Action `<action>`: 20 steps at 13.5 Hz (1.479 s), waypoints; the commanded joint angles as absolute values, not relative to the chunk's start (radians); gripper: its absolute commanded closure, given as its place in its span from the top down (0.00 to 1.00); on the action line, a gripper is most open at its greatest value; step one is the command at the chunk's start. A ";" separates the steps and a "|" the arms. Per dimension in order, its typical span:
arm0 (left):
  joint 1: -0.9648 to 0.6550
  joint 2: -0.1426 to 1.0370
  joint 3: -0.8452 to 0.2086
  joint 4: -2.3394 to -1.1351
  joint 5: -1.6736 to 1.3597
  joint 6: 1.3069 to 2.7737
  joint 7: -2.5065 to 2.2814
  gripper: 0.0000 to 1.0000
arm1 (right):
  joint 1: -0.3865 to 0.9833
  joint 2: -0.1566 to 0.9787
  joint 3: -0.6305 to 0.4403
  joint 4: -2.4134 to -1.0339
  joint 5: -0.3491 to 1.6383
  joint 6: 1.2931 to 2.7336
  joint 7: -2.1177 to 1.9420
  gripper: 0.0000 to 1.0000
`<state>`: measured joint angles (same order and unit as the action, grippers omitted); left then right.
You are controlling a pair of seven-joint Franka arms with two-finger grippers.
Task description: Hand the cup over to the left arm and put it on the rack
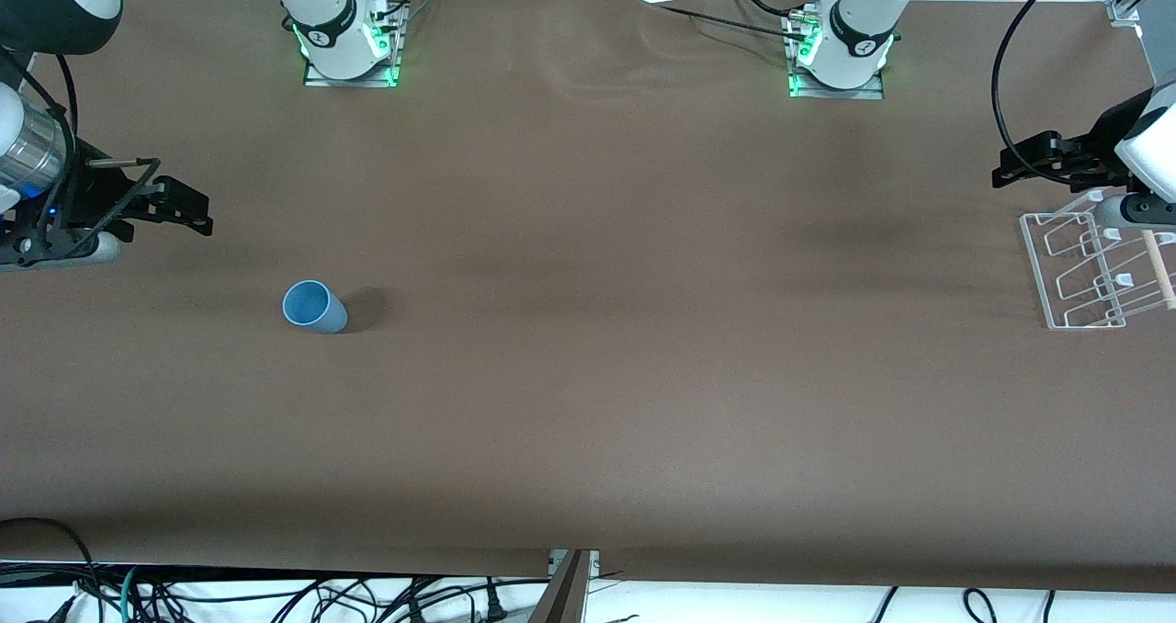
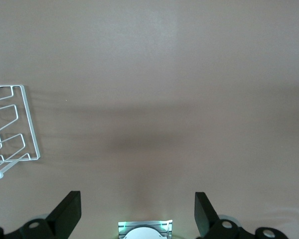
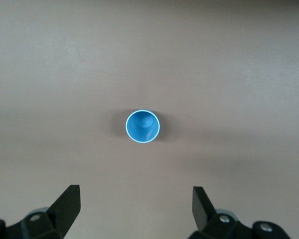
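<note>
Standing upright toward the right arm's end of the brown table (image 1: 588,375), the small light-blue plastic cup (image 1: 313,307) is well apart from the white wire rack (image 1: 1093,269) at the left arm's end, the front view shows. Left wrist view: the left gripper (image 2: 137,214), fingers spread wide and empty, hangs over bare table beside the rack (image 2: 12,124). Right wrist view alone looks into the cup (image 3: 142,126), which holds nothing; the right gripper (image 3: 136,209) hovers wide and empty.

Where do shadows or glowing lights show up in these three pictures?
Front view: the cup casts a soft shadow toward the rack; green lights glow at both arm bases. Left wrist view: a broad dim band crosses the table. Right wrist view: even light, faint shadow beside the cup.
</note>
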<state>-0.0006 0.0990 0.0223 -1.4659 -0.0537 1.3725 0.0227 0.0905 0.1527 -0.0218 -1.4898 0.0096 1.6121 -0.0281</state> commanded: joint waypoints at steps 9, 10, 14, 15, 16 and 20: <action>0.011 0.110 0.015 -1.434 -0.072 1.367 0.025 1.00 | 0.086 0.141 -0.012 -1.494 -0.002 1.643 -0.017 0.99; 0.011 0.112 0.015 -1.434 -0.072 1.367 0.025 1.00 | 0.086 0.141 -0.012 -1.494 -0.002 1.641 -0.017 0.99; 0.011 0.112 0.015 -1.434 -0.072 1.367 0.025 1.00 | 0.084 0.141 -0.012 -1.494 -0.003 1.646 -0.017 0.99; 0.011 0.112 0.015 -1.434 -0.072 1.367 0.025 1.00 | 0.086 0.141 -0.012 -1.494 -0.003 1.647 -0.017 0.99; 0.011 0.112 0.015 -1.434 -0.072 1.367 0.025 1.00 | 0.086 0.143 -0.012 -1.494 -0.003 1.651 -0.017 0.99; 0.011 0.112 0.015 -1.434 -0.074 1.367 0.025 1.00 | 0.084 0.144 -0.014 -1.494 -0.005 1.651 -0.017 0.99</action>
<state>-0.0006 0.0995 0.0223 -1.4624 -0.0537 1.3725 0.0227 0.0906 0.1516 -0.0209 -1.4898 0.0096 1.6434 -0.0281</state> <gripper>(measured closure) 0.000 0.004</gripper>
